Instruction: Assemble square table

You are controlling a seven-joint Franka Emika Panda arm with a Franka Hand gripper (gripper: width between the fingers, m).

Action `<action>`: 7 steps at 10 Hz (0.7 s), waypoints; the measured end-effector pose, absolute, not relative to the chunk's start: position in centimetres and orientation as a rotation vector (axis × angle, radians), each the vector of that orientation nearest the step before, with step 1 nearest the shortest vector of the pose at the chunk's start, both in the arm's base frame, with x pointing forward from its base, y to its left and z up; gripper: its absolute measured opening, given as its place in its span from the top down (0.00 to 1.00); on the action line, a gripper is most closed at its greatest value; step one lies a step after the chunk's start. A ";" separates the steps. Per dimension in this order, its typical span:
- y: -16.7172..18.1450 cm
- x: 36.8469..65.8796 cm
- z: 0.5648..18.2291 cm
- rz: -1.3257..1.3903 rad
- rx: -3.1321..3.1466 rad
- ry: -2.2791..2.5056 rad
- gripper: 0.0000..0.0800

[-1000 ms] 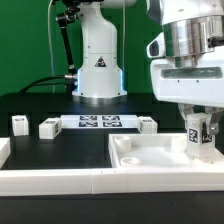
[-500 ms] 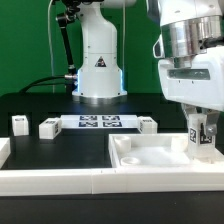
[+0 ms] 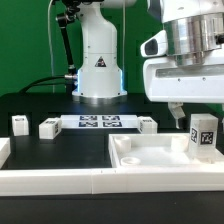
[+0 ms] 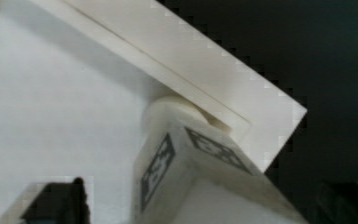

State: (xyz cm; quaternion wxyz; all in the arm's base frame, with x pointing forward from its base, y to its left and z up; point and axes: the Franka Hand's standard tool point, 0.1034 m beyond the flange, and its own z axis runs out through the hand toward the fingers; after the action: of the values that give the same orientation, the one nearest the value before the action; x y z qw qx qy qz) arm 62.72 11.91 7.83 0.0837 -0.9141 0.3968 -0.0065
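The white square tabletop [image 3: 150, 156] lies at the exterior view's right, rim up. One tagged white leg [image 3: 205, 135] stands upright in its near right corner. My gripper [image 3: 198, 111] is down around this leg, jaws spread wider than it and not touching it. In the wrist view the leg [image 4: 202, 165] rises from the corner of the slab [image 4: 51, 100], between my dark fingertips [image 4: 60, 200]. Three more legs lie loose on the black table: two at the left [image 3: 19, 124] [image 3: 48, 127] and one near the middle [image 3: 148, 124].
The marker board [image 3: 98, 122] lies flat between the loose legs. A long low white border wall [image 3: 60, 180] runs along the front. The robot's white base [image 3: 98, 60] stands at the back.
My gripper was down around the leg, and has let go. The leg stays standing in the tabletop's corner.
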 end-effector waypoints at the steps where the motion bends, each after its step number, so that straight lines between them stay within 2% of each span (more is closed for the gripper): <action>1: 12.0 62.9 8.0 -0.018 -2.810 1.017 0.19; 7: 11.8 62.6 7.9 -0.073 -3.051 0.293 0.19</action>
State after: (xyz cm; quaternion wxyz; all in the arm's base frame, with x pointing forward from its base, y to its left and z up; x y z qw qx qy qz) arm 62.61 11.77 7.90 0.0380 -0.9944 0.0954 -0.0236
